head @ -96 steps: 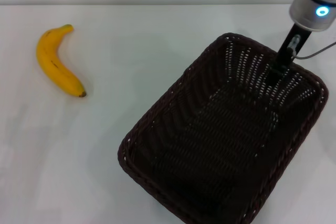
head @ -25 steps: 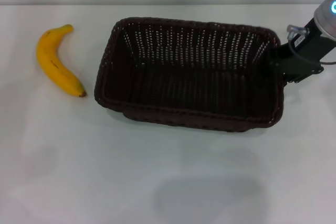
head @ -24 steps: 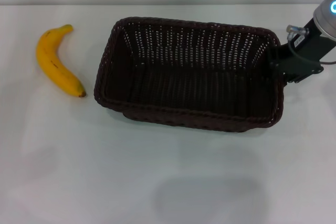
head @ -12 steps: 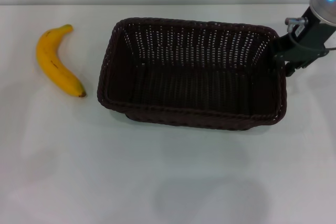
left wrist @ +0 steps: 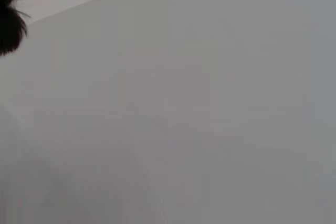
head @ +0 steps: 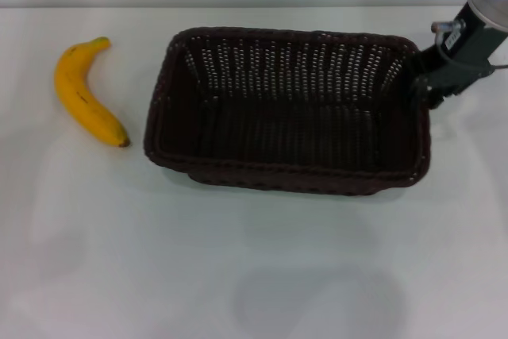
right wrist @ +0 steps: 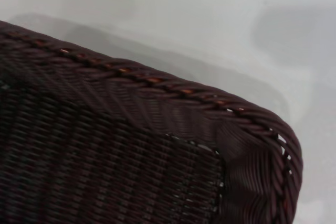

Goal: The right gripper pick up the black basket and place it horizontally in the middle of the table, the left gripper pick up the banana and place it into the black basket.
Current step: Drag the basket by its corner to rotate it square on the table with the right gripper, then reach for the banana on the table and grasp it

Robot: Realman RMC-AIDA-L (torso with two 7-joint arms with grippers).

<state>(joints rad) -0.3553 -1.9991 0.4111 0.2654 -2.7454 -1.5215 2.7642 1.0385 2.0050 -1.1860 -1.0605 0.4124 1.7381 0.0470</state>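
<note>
Basket [head: 290, 113] sits level mid-table; right gripper [head: 435, 83] at its rim, grip unclear, should lift straight clear

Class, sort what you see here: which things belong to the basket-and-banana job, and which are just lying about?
Belong to the job:
black basket
banana
right gripper, at the basket's right end
table

Lying about:
nothing else in view
</note>
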